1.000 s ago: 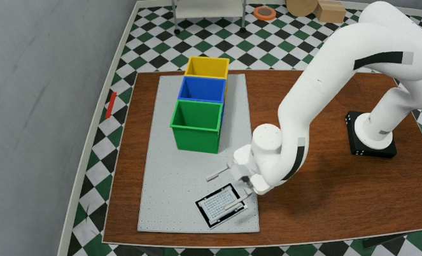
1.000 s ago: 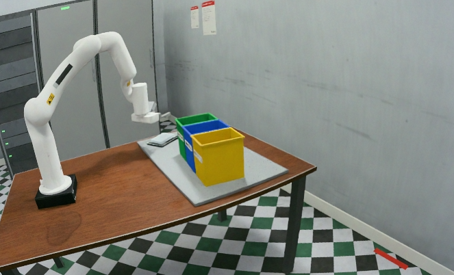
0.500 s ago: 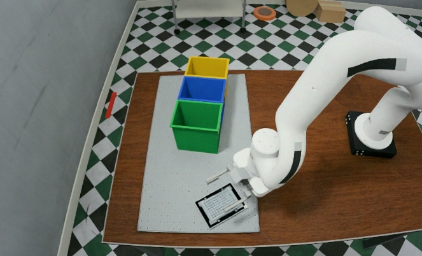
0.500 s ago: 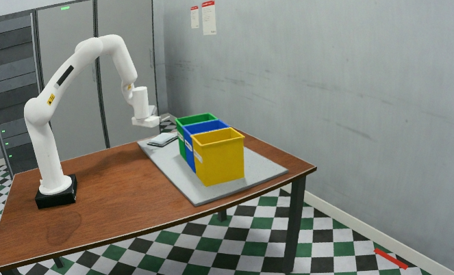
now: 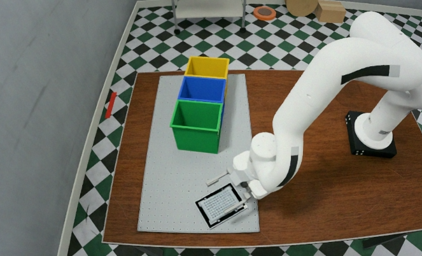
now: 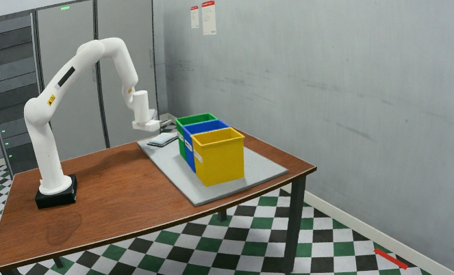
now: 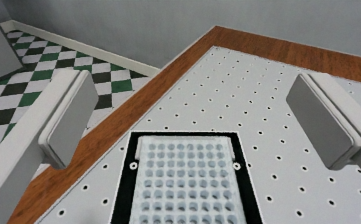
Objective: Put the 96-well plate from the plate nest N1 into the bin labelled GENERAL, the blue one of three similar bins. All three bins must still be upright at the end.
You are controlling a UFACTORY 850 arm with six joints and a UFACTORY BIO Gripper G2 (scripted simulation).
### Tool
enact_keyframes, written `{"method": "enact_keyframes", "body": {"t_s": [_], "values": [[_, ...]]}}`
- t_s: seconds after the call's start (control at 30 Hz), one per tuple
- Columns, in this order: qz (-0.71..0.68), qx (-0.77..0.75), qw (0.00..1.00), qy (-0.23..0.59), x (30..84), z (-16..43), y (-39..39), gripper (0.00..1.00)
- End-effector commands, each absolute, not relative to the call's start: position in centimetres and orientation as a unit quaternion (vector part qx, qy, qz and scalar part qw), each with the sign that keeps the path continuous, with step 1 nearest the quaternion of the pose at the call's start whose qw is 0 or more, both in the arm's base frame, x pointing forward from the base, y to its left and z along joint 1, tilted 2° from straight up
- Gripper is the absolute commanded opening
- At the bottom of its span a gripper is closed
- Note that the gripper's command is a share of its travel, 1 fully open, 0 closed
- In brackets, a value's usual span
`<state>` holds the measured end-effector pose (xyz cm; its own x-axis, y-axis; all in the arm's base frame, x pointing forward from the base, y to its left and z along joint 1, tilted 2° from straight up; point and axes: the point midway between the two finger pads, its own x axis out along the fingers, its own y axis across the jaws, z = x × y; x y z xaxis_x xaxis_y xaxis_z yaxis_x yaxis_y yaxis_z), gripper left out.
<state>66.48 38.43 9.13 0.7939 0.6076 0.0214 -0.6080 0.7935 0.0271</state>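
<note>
The 96-well plate lies flat in the plate nest, a black-bordered holder on the pale perforated board. Its rows of round wells face up, and in the top view it sits turned at an angle to the board's edges.

The pincer is open and holds nothing. Its two fingers stand well apart; seen from the wrist, the plate shows lower down, between them from side to side. From the top, one finger crosses over a corner part of the plate and nest, while the other reaches out beside them. In the exterior view the pincer hangs above the level of the plate, apart from it.

On the same board, the three bins stand upright in a row. The green bin is nearest the nest, the blue bin is in the middle and the yellow bin is at the far end. Pale labels show on their sides in the exterior view, too small to read.

The board rests on the brown desk. The white arm rises from a black base on the desk, well apart from the bins, and bends over toward the nest.
</note>
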Motion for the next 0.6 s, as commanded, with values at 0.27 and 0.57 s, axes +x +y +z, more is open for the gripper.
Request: {"method": "enact_keyframes", "body": {"t_s": [0.27,0.57], "values": [[0.321,0.017,0.947,-0.007,66.6,7.7,38.5,0.37],[0.321,0.017,0.947,-0.007,66.6,6.2,38.6,0.37]]}}
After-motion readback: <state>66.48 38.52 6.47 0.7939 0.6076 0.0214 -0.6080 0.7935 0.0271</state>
